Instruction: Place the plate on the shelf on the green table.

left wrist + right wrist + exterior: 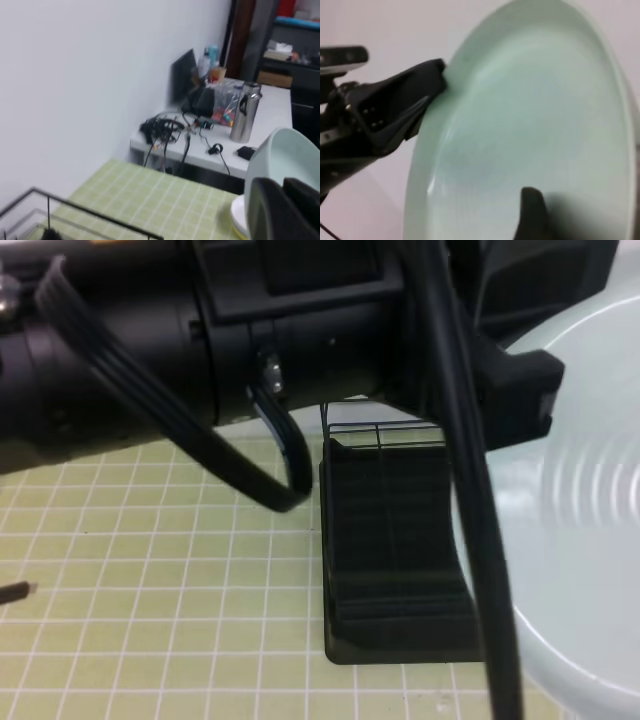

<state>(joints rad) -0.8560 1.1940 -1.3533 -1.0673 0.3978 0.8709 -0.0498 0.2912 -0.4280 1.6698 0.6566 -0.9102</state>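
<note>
Plate (590, 490) pinched in left tool (282, 200), seemingly above shelf (395, 560).

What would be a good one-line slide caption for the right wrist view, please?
Left gripper pinches the rim of the tilted pale green plate, which fills the frame.

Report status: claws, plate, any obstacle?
Left claw shut on plate. Right claw: state unclear. Plate lifted above rack. Arm and cables block overhead view.

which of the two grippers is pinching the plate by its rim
The left gripper, clamped on the plate rim; the right gripper only shows a fingertip low against its face.
</note>
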